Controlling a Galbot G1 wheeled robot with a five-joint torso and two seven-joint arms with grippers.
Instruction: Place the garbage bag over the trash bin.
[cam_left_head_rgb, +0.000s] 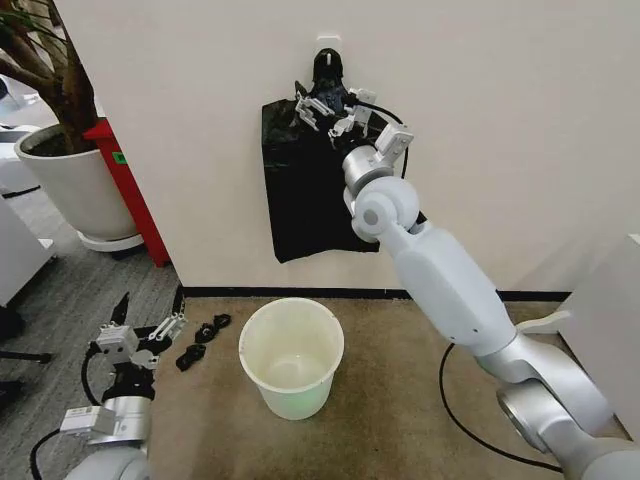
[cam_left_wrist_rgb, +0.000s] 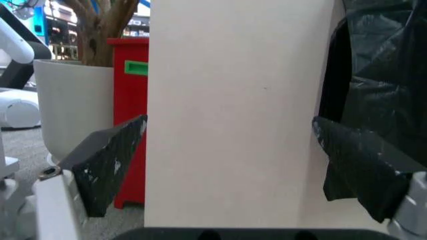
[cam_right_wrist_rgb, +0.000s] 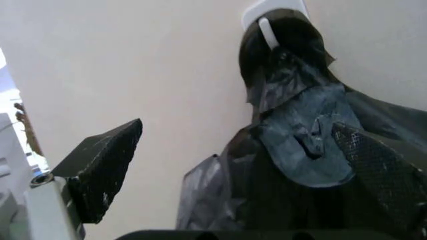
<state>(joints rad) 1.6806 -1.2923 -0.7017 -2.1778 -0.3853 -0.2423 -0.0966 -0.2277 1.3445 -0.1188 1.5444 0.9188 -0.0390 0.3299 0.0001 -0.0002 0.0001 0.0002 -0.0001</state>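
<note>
I have the right gripper (cam_left_head_rgb: 322, 108) up at the garbage bag (cam_left_head_rgb: 305, 195), which hangs from a wall hook (cam_left_head_rgb: 327, 55) above the trash bin (cam_left_head_rgb: 291, 355) on the carpet; its fingers (cam_right_wrist_rgb: 100, 165) are spread wide, 1 against the crinkled plastic. The left gripper (cam_left_head_rgb: 148, 322) waits low beside the bin, fingers wide apart.

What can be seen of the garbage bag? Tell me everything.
The garbage bag is thin, glossy, crinkled black plastic, hanging flat against the wall from a white hook by its handle loops, above the trash bin. The right tool is at its gathered top, fingers open, one pad against the plastic. Its lower edge hangs free.
</note>
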